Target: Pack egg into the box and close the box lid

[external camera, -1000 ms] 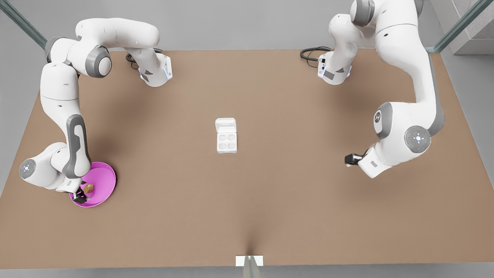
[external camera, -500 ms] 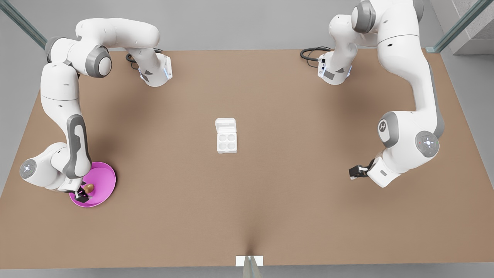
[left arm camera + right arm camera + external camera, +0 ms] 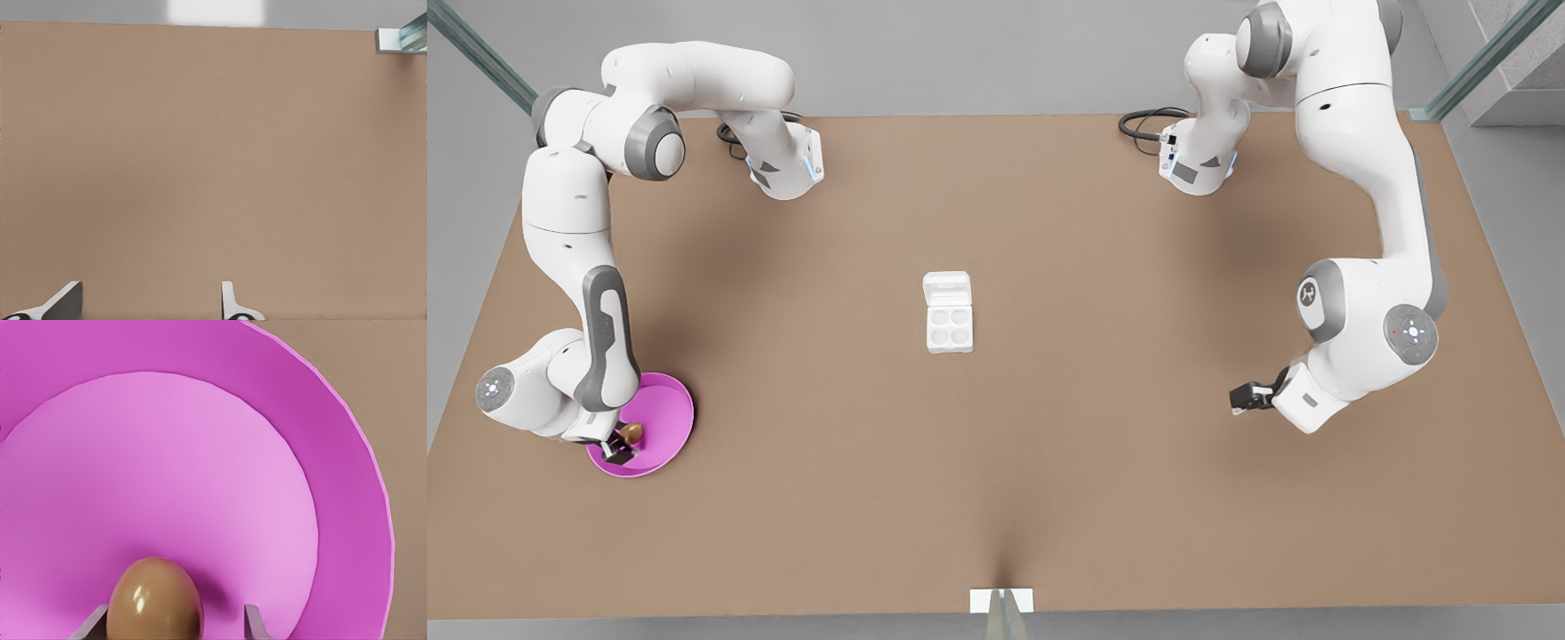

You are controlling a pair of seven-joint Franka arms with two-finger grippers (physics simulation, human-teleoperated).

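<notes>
Table (image 3: 1049,462): a wide brown surface was seen carrying everything in the front view; bare brown top was spread beneath the left wrist camera.
Plate (image 3: 665,411): a round pink dish with a raised rim was placed near the table's corner at the front view's left, well apart from the carton.
Box (image 3: 949,327): a small white carton was set at the table's middle, its four round cups in a two-by-two grid left uncovered and unfilled.
Box lid (image 3: 947,288): the plain white flap with a shallow raised panel was laid open flat, joined to the tray's far edge.
Right gripper (image 3: 616,449): it was lowered into the plate around the egg. In the right wrist view the fingers (image 3: 253,623) were seen spread, one on each side of the egg, one touching or nearly so and the other held off by a gap; a firm grasp could not be confirmed.
Left gripper (image 3: 1238,398): it was held above bare table at the front view's right, far from the carton, waiting. Its fingers (image 3: 230,303) were parted wide with nothing between them.
Egg (image 3: 155,603): a smooth, glossy tan-brown oval was resting on the plate's floor, near its middle, between the right fingers.
</notes>
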